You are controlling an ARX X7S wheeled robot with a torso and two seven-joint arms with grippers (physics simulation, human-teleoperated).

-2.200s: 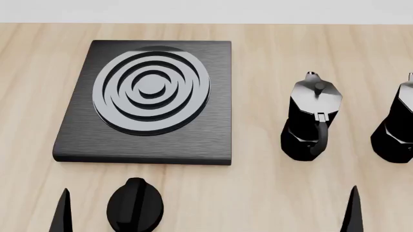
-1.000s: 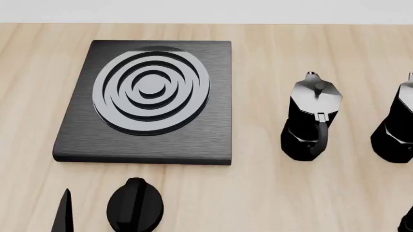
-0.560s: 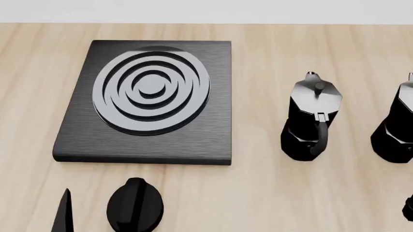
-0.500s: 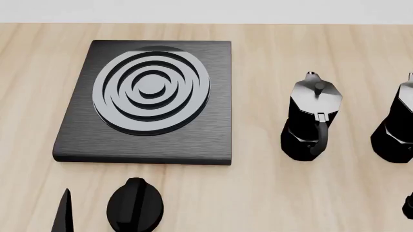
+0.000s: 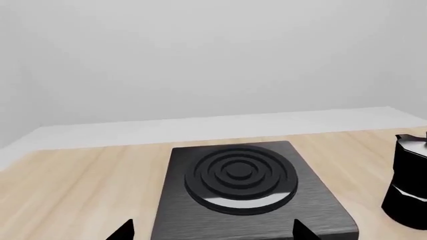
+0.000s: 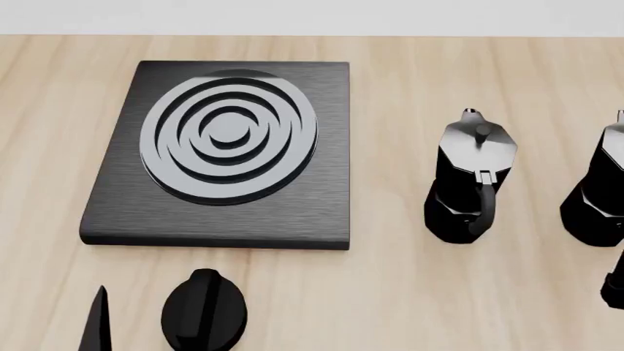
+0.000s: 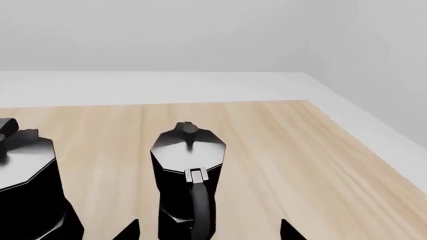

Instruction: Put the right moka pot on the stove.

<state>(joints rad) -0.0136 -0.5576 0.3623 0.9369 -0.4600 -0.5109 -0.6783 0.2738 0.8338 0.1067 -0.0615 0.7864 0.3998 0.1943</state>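
The right moka pot (image 7: 189,175) is black and faceted with a grey lid. It stands upright on the wooden table with its handle turned toward my right gripper (image 7: 208,232). That gripper is open and empty, its fingertips on either side of the pot's base and just short of it. In the head view the pot (image 6: 597,194) is cut off by the right edge, and part of the right gripper (image 6: 614,289) shows just in front of it. The stove (image 6: 224,150) lies at the left with nothing on it. My left gripper (image 5: 213,231) is open at the stove's (image 5: 240,185) near edge.
A second, identical moka pot (image 6: 473,179) stands between the stove and the right pot; it also shows in the right wrist view (image 7: 27,185) and the left wrist view (image 5: 408,185). A small black oval knob (image 6: 203,311) lies in front of the stove. The table's right edge (image 7: 347,135) is near the right pot.
My right gripper has moved from the lower middle right over to the right edge and forward toward the right moka pot. The left gripper, pots and stove have barely moved.
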